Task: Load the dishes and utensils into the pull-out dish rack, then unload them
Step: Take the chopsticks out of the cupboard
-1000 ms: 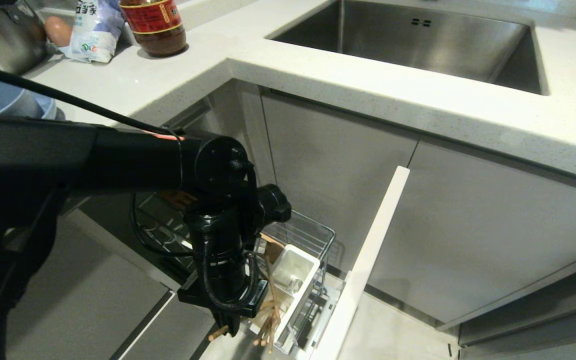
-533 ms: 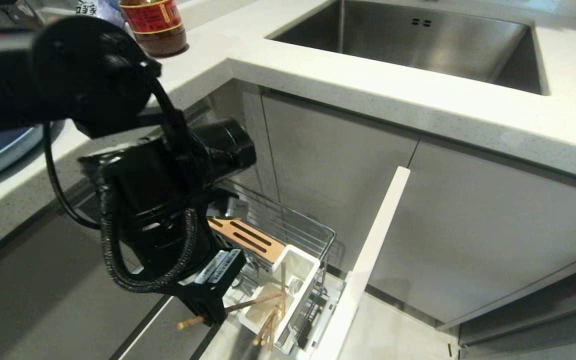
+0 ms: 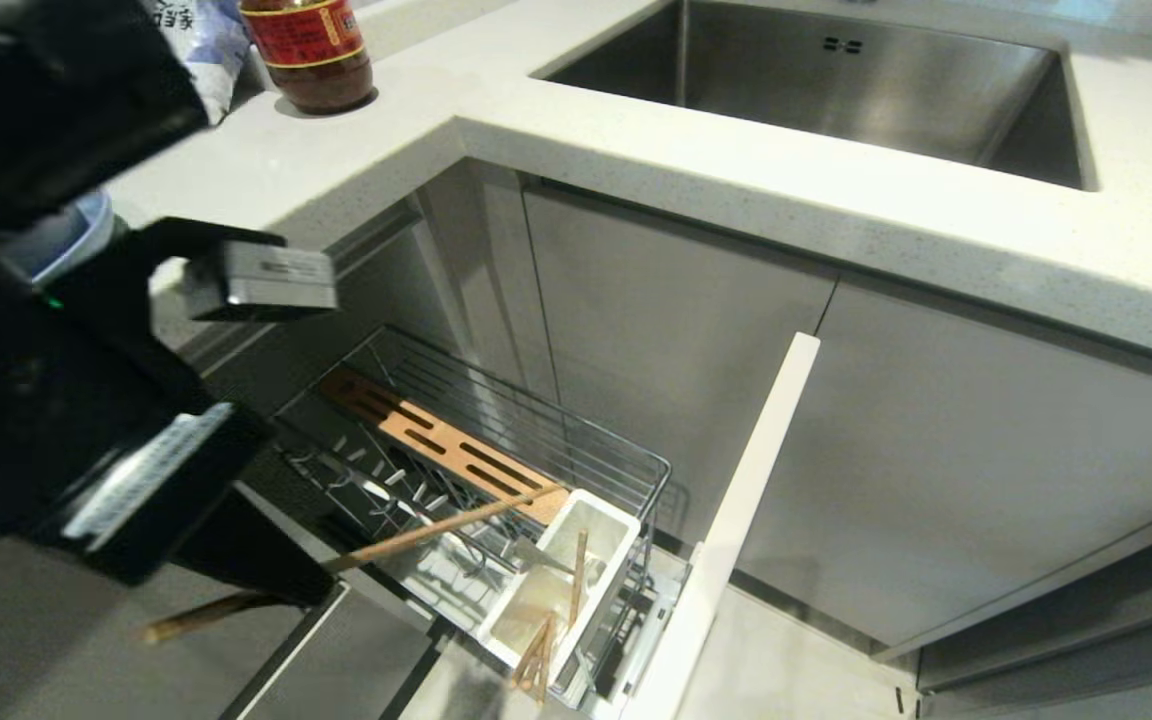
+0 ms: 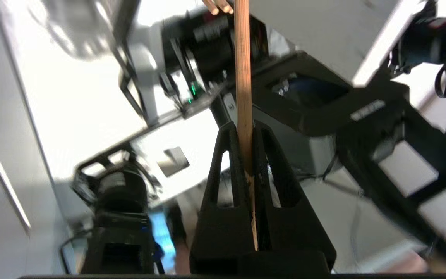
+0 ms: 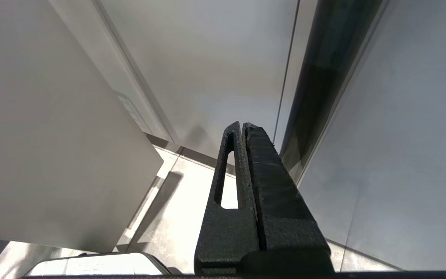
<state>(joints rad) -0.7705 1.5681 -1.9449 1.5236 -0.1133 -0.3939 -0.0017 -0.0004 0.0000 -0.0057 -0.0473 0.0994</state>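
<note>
While its two black fingers (image 4: 230,155) press together on a light wooden chopstick (image 4: 244,77), the left tool (image 4: 246,133) holds that stick near its thick end, the shaft running out past the fingertips. In the head view the same stick slants from the lower left, under the bulky black left arm (image 3: 66,420), up toward the white plastic utensil cup (image 3: 561,590), its thin tip ending just above the slotted light-wood strip (image 3: 436,440) and apart from the cup. Beyond that tip, more wooden chopsticks (image 3: 576,575) stand tilted inside the cup, which sits at the front corner of the chrome wire pull-out dish rack (image 3: 576,440), close against the narrow pale cabinet front (image 3: 746,500). Farther from the tool, up on the white speckled desk (image 3: 736,170), stand a brown glass jar with a red label (image 3: 308,50) and a steel sink (image 3: 836,80); a pale blue dish edge (image 3: 66,235) shows behind the arm. The right tool (image 5: 243,126) is pressed shut on nothing, hanging before grey cabinet panels (image 5: 215,58).
</note>
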